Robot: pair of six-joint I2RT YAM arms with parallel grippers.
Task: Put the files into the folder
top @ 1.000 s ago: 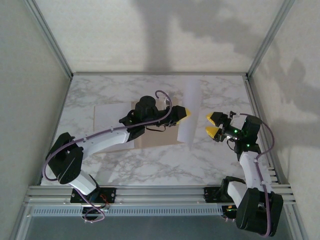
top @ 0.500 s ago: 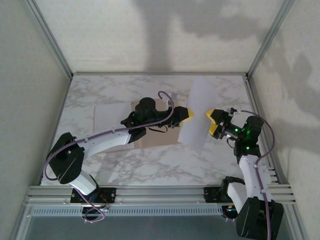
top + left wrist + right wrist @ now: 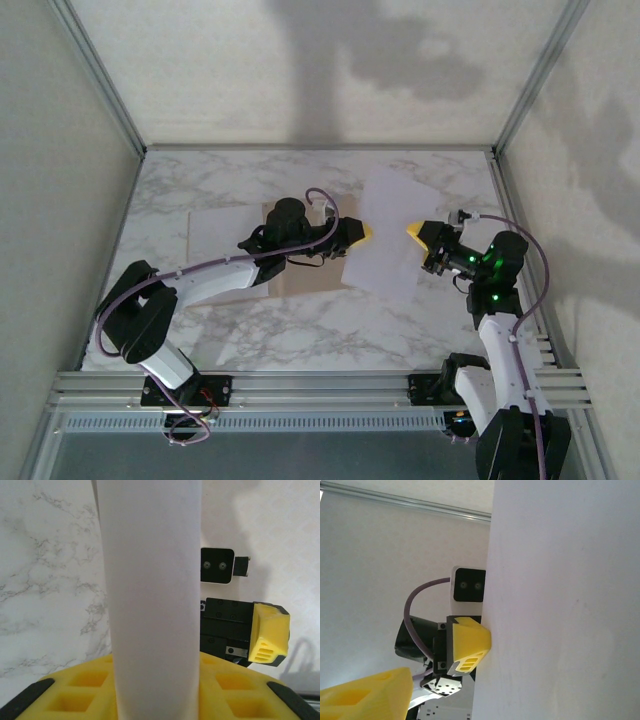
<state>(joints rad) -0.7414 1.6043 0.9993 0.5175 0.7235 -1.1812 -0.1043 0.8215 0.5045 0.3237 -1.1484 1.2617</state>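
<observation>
Tan folder [image 3: 308,277] lies flat mid-desk [image 3: 300,335], partly under the left arm. Left gripper [image 3: 358,234] is clamped on the white sheet [image 3: 385,248], holding it up off the desk, just right of the folder. Right gripper [image 3: 422,240] sits at the sheet's right edge, jaws apart, its visible finger clear of the paper.
</observation>
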